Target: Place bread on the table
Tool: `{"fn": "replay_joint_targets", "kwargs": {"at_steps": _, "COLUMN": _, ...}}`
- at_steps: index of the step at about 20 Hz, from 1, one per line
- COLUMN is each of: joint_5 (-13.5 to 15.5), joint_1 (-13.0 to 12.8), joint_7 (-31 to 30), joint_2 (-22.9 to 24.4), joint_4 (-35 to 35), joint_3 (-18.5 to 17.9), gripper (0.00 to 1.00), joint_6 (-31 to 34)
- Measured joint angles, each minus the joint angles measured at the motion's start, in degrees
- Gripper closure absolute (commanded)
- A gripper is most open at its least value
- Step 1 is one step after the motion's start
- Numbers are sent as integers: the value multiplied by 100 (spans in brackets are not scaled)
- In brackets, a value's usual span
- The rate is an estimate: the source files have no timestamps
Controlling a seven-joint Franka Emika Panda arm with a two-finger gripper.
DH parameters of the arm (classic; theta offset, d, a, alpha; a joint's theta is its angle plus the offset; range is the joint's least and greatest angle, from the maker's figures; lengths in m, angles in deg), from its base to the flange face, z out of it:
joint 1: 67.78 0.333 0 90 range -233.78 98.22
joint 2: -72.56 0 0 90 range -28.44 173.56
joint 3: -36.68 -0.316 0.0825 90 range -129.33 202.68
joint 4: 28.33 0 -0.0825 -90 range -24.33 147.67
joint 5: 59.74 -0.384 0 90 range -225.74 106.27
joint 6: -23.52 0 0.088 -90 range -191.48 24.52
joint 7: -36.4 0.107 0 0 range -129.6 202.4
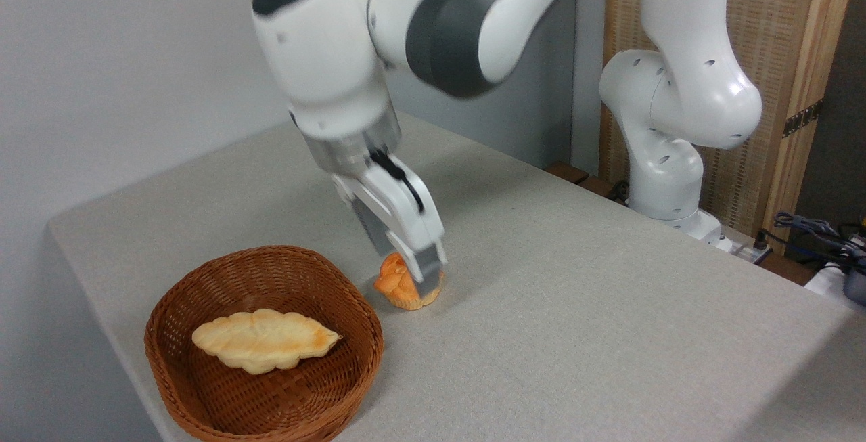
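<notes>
Golden bread (399, 285) sits beneath the open gripper (421, 278), low on the grey table (575, 306), just beside the wicker basket (203, 388) (another loaf (264, 339) lies inside). By now, I think, the fingers have let go.

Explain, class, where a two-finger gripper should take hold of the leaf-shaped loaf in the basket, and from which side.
Probably across the loaf's wide middle, coming straight down from above. It lies flat in the basket, whose rim walls block any sideways approach, and its pointed ends give the fingers little to pinch.
</notes>
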Motion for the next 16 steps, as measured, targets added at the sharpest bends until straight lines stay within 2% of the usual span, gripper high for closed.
{"fn": "replay_joint_targets", "kwargs": {"at_steps": 3, "joint_5": 0, "joint_1": -33, "joint_7": -55, "joint_2": 47, "joint_4": -629, "joint_3": 128, "gripper": 0, "joint_6": 7}}
{"fn": "replay_joint_targets", "kwargs": {"at_steps": 8, "joint_5": -116, "joint_1": -60, "joint_7": -1190, "joint_2": 69, "joint_4": -1585, "joint_3": 406, "gripper": 0, "joint_6": 214}}
{"fn": "replay_joint_targets", "kwargs": {"at_steps": 11, "joint_5": -271, "joint_1": -48, "joint_7": -1278, "joint_2": 54, "joint_4": -1690, "joint_3": 416, "gripper": 0, "joint_6": 218}}
{"fn": "replay_joint_targets", "kwargs": {"at_steps": 16, "joint_5": -286, "joint_1": -35, "joint_7": -1279, "joint_2": 6, "joint_4": -1691, "joint_3": 415, "gripper": 0, "joint_6": 215}}
